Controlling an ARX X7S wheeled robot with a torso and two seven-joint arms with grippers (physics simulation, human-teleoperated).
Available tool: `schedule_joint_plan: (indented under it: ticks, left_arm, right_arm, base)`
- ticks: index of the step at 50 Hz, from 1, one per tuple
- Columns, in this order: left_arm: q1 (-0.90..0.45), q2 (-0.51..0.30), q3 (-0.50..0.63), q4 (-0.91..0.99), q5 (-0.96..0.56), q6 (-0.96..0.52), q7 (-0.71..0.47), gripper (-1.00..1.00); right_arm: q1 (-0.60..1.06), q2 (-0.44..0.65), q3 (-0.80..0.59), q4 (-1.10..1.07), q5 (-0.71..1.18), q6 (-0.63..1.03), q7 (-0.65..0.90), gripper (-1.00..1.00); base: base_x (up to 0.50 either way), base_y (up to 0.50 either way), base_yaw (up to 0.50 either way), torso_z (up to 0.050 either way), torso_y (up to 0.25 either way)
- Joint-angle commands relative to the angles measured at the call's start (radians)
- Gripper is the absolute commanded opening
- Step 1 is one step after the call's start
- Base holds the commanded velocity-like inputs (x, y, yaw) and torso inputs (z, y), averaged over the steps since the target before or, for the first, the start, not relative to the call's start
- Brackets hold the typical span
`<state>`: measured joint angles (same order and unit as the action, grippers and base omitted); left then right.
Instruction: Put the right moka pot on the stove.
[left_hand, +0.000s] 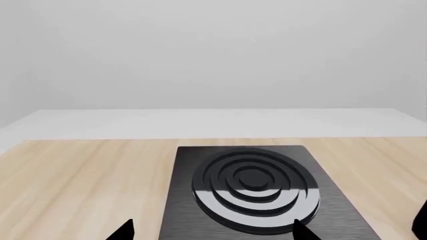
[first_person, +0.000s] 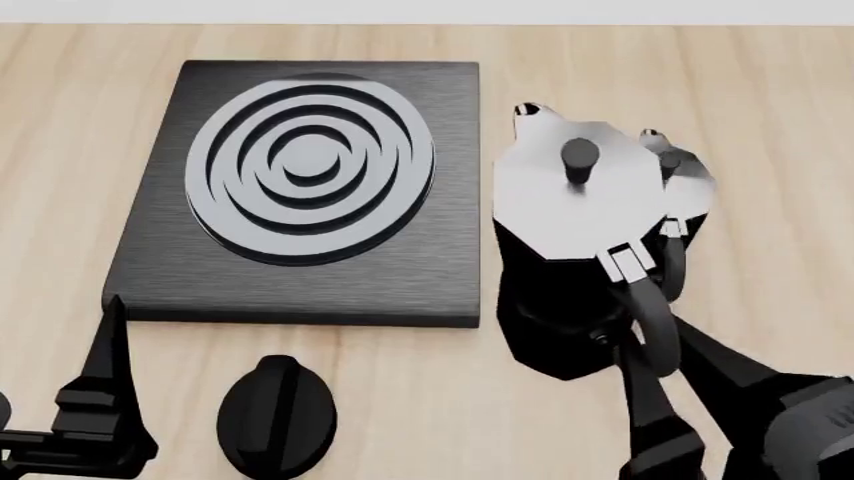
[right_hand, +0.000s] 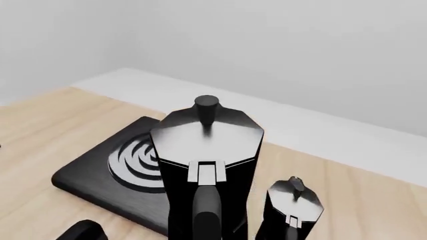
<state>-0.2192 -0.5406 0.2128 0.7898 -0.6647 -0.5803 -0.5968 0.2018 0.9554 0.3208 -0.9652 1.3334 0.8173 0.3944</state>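
Observation:
My right gripper (first_person: 641, 340) is shut on the curved handle of the right moka pot (first_person: 581, 200), a black faceted pot with a grey lid and knob. It appears held above the wood just right of the stove (first_person: 320, 270), a flat black slab with raised glossy rings. In the right wrist view the pot (right_hand: 207, 145) fills the middle, with the stove (right_hand: 100, 175) behind it. The other moka pot (first_person: 678, 170) stands on the table, partly hidden behind the held one. My left gripper (first_person: 100, 400) is open and empty near the stove's front left corner.
A black oval knob (first_person: 276, 415) lies on the wooden table (first_person: 747, 90) in front of the stove. The other pot also shows in the right wrist view (right_hand: 291, 205). The left wrist view shows the stove (left_hand: 253, 187) close ahead and a white wall beyond the table's far edge.

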Motion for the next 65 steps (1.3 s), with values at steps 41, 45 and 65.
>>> schedule_joint_plan:
  ticks: [41,45,65]
  left_arm:
    - [0.007,-0.011,0.012,0.001,0.006,0.029,0.006,1.00]
    - [0.006,-0.012,0.011,0.003,0.003,0.028,0.003,1.00]
    - [0.002,-0.016,0.014,0.006,-0.004,0.027,-0.001,1.00]
  right_arm:
    - [0.607,-0.339,-0.652,0.283,-0.325,0.125,-0.094,-1.00]
    - [0.635,-0.363,-0.680,0.313,-0.350,0.125,-0.103,-1.00]
    - [0.737,-0.471,-0.793,0.565,-0.521,0.032,-0.196,-1.00]
  base:
    - [0.00,0.00,0.00,0.000,0.001]
    - [0.00,0.00,0.00,0.000,0.003]
    - [0.00,0.00,0.00,0.001,0.001]
